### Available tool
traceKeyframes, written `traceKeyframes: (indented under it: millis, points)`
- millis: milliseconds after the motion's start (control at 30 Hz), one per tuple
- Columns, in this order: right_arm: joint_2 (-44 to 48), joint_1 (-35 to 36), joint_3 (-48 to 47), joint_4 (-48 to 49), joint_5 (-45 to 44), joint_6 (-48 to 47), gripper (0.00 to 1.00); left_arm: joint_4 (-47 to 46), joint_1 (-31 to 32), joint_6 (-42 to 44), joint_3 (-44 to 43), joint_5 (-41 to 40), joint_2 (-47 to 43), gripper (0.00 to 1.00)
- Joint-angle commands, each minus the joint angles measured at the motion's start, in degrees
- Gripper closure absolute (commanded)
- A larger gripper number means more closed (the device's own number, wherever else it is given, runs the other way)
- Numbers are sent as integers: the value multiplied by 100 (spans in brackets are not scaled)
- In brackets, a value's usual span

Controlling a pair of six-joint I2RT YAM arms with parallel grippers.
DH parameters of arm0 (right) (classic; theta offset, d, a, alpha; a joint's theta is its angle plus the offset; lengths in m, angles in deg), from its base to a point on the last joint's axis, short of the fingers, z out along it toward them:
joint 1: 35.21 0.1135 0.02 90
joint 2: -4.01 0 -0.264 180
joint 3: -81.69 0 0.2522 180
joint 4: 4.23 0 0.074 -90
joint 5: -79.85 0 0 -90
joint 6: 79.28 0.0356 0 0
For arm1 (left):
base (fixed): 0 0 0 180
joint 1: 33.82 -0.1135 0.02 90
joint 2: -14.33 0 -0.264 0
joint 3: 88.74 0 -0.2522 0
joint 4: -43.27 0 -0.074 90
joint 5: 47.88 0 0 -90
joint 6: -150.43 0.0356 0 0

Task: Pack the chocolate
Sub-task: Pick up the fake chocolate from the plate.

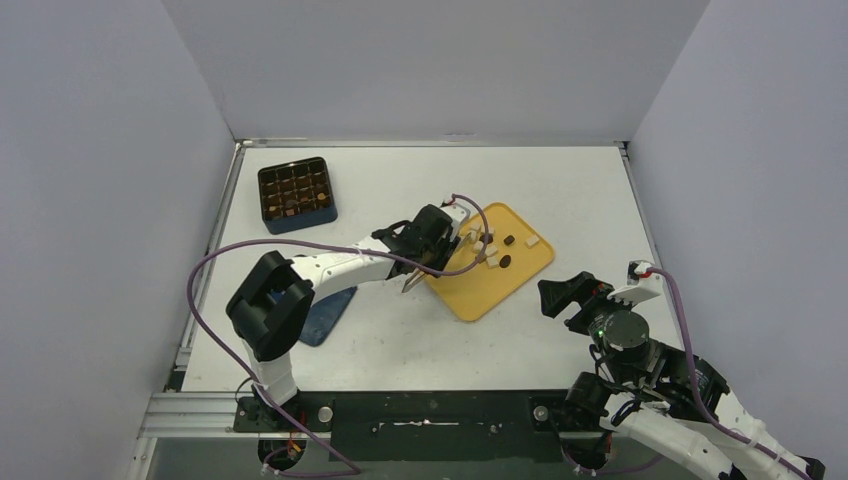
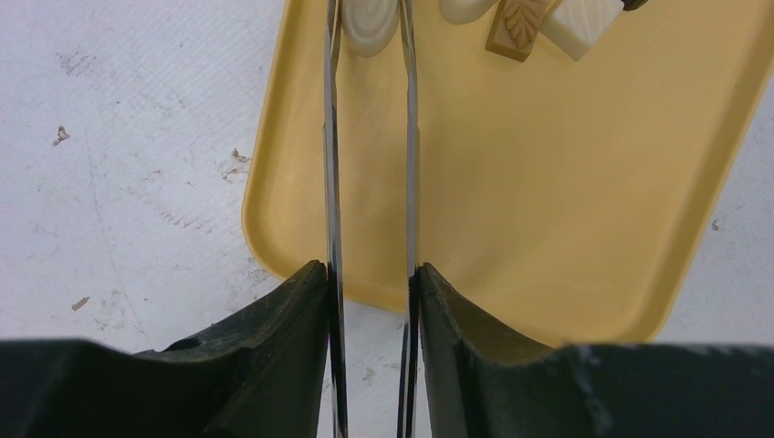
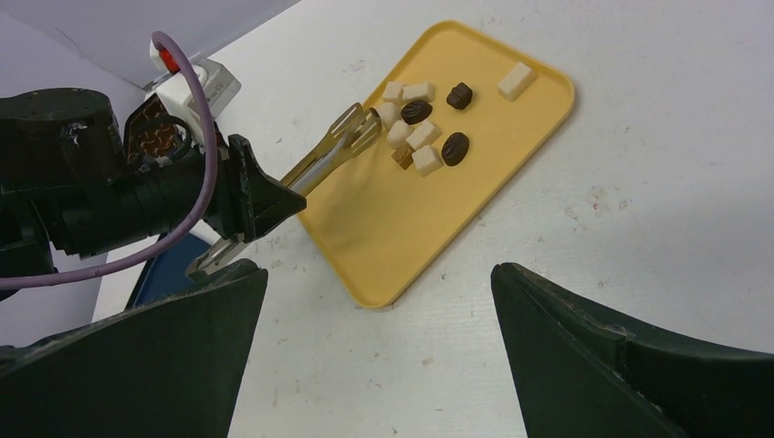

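Observation:
My left gripper (image 1: 432, 240) is shut on long metal tongs (image 2: 330, 182), which reach out over the yellow tray (image 1: 470, 290). In the left wrist view a round cream-white chocolate (image 2: 368, 23) lies between the two tong blades near their tips. A mid-brown leaf piece (image 2: 517, 23) and a cream cube (image 2: 580, 20) lie just right of it. The right wrist view shows the tongs (image 3: 333, 151) reaching a cluster of several cream and dark brown chocolates (image 3: 424, 119) on the tray (image 3: 411, 228). My right gripper (image 3: 379, 274) is open and empty, over the table near the tray's near corner.
A dark compartment box (image 1: 296, 193) holding a few pieces stands at the back left. A blue lid (image 1: 325, 312) lies under the left arm. A lone cream piece (image 3: 516, 80) lies near the tray's right corner. White walls enclose the table.

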Motion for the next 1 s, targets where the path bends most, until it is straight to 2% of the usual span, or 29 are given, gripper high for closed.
traceKeyframes:
  millis: [0, 200, 533, 967]
  points:
    - [31, 50, -10, 181, -146, -24, 0, -57, 116, 70, -294, -85, -66, 65]
    - [34, 51, 9, 216, -130, -32, 0, 209, 249, 105, -275, -530, -268, 66]
    - [101, 55, 27, 232, -118, -35, 0, 371, 296, -51, -244, -621, -632, 72]
    - [104, 63, 18, 225, -84, -33, 0, 874, 151, -458, -564, -831, -976, 73]
